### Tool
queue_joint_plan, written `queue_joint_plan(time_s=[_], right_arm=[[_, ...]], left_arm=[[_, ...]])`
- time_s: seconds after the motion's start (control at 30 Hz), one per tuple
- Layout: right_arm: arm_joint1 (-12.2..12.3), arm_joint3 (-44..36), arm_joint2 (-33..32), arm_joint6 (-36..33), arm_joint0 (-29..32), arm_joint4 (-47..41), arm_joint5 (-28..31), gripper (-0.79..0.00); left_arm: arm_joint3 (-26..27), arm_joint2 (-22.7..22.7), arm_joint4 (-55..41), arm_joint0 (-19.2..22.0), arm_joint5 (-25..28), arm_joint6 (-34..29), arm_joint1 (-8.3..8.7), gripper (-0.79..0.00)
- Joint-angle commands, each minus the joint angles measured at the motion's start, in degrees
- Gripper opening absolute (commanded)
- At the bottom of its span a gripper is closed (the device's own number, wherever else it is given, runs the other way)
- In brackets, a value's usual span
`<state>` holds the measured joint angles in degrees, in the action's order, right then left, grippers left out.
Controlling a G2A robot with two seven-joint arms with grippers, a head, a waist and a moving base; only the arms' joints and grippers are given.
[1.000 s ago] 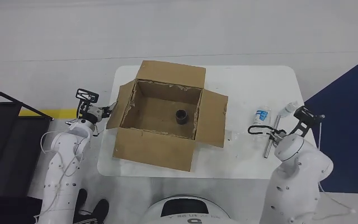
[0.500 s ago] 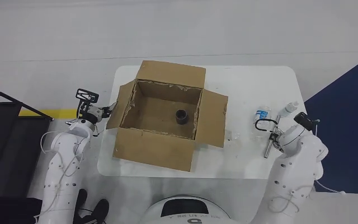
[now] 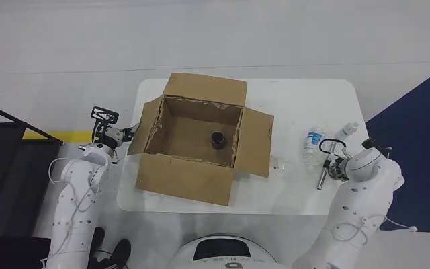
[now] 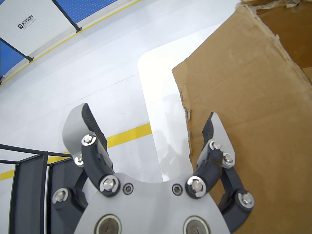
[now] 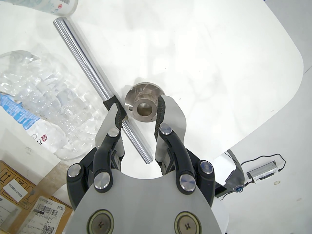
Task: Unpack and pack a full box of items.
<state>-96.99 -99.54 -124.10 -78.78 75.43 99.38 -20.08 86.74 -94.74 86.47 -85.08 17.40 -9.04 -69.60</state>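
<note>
The open cardboard box (image 3: 185,178) stands mid-table, with one dark cylindrical part (image 3: 218,139) on its floor. My right gripper (image 3: 330,153) is low over the table right of the box. In the right wrist view, my right gripper (image 5: 137,101) is open around a flanged metal bushing (image 5: 143,108), beside a steel rod (image 5: 82,57). My left gripper (image 3: 119,121) hangs open and empty off the table's left edge. The left wrist view shows my left gripper (image 4: 147,113) next to the box's left flap (image 4: 243,98).
A crumpled clear water bottle (image 3: 312,142) and the steel rod (image 3: 324,175) lie right of the box, with a small white bottle (image 3: 347,129) farther right. The white table (image 3: 302,101) has bare room behind them. A black rack (image 3: 13,155) stands on the floor at the left.
My right gripper has shifted right, away from the box and toward the table's right edge, with the arm swinging round. The left arm has not moved.
</note>
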Motion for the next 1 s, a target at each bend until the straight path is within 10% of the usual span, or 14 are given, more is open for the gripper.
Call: queue_joint_plan(time_s=[0.0,0.97], right_arm=[[0.3,1.6,-0.2,-0.1,-0.9,0.6,0.6,-0.493],[2.1,3.5,2.5,-2.4,-0.6,3.8,4.1,-0.542]], left_arm=[[0.0,0.0,0.0,0.0,0.0,0.0,0.0,0.0],[0.0,0.0,0.0,0.0,0.0,0.0,0.0,0.0]])
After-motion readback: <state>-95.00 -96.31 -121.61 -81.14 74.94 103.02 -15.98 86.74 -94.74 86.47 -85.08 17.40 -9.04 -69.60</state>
